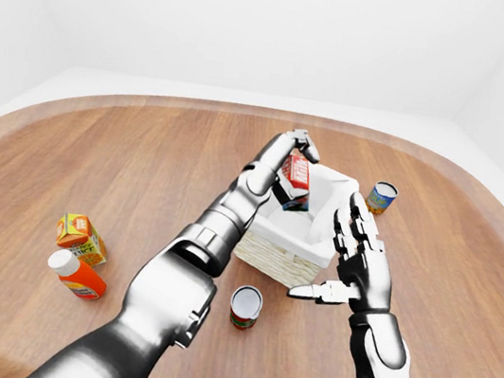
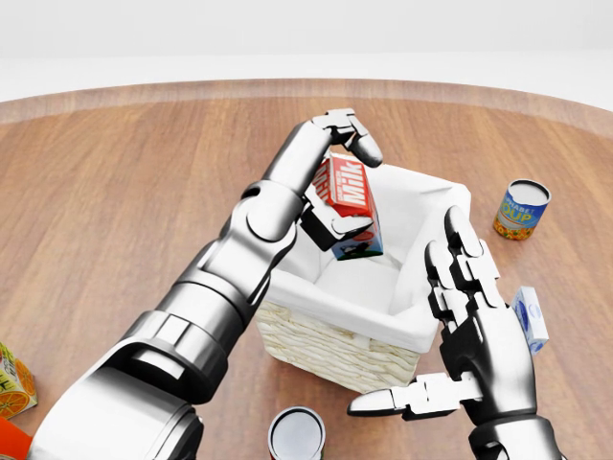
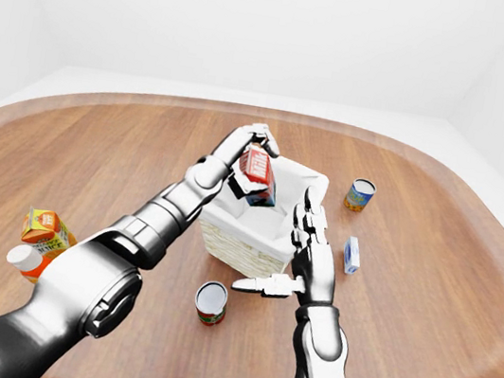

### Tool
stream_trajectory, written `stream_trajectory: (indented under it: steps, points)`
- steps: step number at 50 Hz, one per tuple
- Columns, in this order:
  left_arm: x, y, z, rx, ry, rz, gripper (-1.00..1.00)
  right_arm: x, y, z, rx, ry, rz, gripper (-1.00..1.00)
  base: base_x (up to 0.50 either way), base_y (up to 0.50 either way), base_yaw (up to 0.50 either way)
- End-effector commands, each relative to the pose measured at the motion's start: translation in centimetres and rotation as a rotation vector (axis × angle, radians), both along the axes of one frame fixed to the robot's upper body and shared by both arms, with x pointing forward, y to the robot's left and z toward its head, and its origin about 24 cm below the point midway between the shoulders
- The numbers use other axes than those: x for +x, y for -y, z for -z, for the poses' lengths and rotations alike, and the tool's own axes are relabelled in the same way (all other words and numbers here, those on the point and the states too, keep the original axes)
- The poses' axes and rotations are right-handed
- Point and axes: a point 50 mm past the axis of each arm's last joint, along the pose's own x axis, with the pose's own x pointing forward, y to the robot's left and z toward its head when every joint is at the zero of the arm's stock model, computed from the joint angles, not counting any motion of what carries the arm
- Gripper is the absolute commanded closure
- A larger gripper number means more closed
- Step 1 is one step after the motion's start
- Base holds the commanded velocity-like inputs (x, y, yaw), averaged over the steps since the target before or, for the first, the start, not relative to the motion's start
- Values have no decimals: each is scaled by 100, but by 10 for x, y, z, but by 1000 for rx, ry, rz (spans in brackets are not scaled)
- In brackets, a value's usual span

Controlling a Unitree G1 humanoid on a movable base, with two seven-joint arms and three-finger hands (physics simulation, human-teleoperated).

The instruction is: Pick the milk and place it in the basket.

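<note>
The red milk carton [image 2: 347, 192] with a blue base hangs tilted over the white-lined wicker basket [image 2: 330, 340], its lower end dipping inside the rim. My left hand [image 2: 341, 177] is shut on it, fingers over the top and thumb underneath. My right hand [image 2: 460, 316] stands open at the basket's right side in the head view, fingers spread and thumb pointing left, holding nothing.
A soup can [image 2: 521, 209] stands right of the basket, a small blue-white box [image 2: 530, 318] lies behind my right hand, and a closed can [image 2: 296, 435] sits below the basket. An orange juice carton [image 1: 81, 236] and a red bottle [image 1: 76, 275] lie at left.
</note>
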Motion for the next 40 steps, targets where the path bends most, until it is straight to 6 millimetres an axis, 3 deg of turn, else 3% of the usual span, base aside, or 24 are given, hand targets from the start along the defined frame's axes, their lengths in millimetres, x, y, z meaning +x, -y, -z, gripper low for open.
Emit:
stream_trajectory:
  steps: [1,13,24,25,26,40]
  points:
    - [1,2,-5,-40,8,-20,100,-1,-1,6,-4,-28,-5,-100,0,0,0]
    - [-2,7,-3,-34,-1,-5,100,-1,-2,3,-6,-12,-10,-100,0,0,0]
    - [-6,7,14,14,-25,-9,100,-2,-6,7,-9,-29,-21,-100,0,0,0]
    - [-6,7,15,23,-25,-12,34,-2,-5,6,-7,-24,-22,-100,0,0,0]
    - [-6,6,16,25,-29,-15,-98,-1,-4,4,-6,-17,-18,-100,0,0,0]
    - [-6,5,14,-7,-18,-24,-100,0,-5,14,-2,-58,-23,-100,0,0,0]
